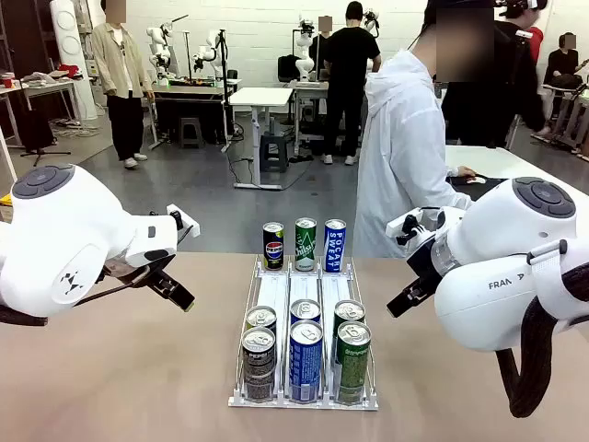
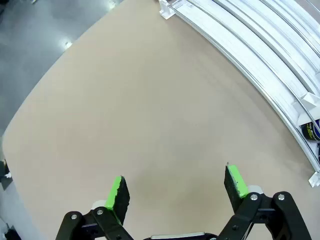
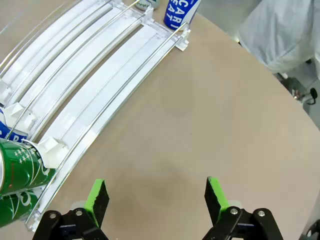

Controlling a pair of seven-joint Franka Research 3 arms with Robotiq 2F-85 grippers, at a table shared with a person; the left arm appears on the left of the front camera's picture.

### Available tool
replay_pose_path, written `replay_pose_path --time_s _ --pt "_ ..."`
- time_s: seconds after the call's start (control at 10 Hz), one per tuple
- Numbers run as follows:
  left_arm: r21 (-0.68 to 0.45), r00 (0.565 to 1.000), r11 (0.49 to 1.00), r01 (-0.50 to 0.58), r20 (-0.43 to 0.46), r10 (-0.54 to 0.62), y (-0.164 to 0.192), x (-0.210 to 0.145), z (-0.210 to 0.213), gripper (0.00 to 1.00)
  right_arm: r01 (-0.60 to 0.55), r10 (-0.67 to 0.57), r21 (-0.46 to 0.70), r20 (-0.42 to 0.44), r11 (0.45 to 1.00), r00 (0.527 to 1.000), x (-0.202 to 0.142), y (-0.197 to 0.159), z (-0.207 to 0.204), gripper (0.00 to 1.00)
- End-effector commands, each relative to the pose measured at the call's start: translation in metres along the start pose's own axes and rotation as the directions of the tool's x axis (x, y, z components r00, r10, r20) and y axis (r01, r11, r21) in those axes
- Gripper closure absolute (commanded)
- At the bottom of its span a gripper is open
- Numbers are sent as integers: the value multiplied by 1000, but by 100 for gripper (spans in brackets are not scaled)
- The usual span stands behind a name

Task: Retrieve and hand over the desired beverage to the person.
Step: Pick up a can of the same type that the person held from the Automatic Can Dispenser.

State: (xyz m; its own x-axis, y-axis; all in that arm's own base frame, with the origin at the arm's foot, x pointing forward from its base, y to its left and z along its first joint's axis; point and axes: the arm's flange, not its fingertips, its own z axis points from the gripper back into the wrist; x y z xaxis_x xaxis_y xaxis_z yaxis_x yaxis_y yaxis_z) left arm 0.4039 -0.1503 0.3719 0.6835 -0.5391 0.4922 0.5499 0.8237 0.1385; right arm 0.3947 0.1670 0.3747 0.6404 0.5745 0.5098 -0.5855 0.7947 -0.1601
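The beverage cans [image 1: 306, 354] stand upright in the rack [image 1: 276, 295], to the right of the left gripper [image 2: 177, 186] and to the left of the right gripper [image 3: 156, 194], both with jaws apart and empty, the right one seeming slightly nearer

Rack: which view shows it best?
Front view: the whole rack, three lanes, cans at both ends. The left wrist view catches one side's rails; the right wrist view shows the lanes, cropped at the edges.

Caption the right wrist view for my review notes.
Open right fingers hover over the table beside the can rack, green cans at one end.
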Motion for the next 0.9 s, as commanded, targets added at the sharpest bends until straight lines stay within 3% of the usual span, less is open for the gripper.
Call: replay_pose_path --time_s 0.0,0.8 --pt "0 1000 1000 0 0 0 0 0 0 0 0 0 0 0 1000 1000 0 0 0 0" --pt "0 1000 1000 0 0 0 0 0 0 0 0 0 0 0 1000 1000 0 0 0 0"
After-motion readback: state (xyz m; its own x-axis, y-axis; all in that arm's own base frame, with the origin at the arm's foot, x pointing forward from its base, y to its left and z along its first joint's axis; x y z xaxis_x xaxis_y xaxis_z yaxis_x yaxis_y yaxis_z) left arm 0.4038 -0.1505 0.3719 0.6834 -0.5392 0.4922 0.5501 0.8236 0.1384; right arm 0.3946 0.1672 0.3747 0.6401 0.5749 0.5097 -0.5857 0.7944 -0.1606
